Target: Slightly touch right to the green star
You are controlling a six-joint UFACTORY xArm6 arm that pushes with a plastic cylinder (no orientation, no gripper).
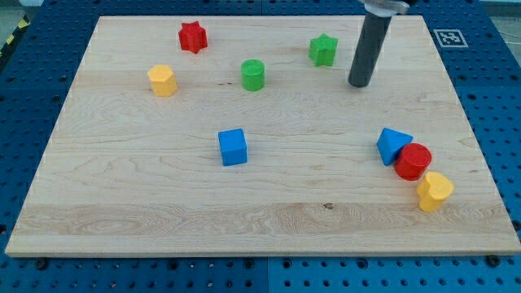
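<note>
While my tip (359, 84) stands on the wooden tabletop (260, 220) near the green star (323, 50), to that block's right and a little toward the view's bottom, with bare wood showing between the two, the step in hand is judged to be the final approach. The tool is a plain rod with nothing that opens or closes, and it has hold of nothing; it touches no block. The green star sits near the view's top, right of centre, well apart from the green cylinder (253, 75) to its left. To do the step well, my tip should first be brought level with the star's right side, then eased toward the view's left and halted at first contact, since a longer stroke would likely slide the block toward the green cylinder. Approaching from the present lower offset risks a glancing touch that turns the star. Other blocks are well clear of this path: a red star (193, 37), a yellow block (162, 80), a blue cube (233, 147), and a touching cluster of blue wedge (392, 145), red cylinder (413, 161) and yellow block (434, 191). The rod's upper end joins a light grey mount, the end of the arm, which is cut off by the view's top edge. The exact forms of both yellow blocks are hard to make out.
</note>
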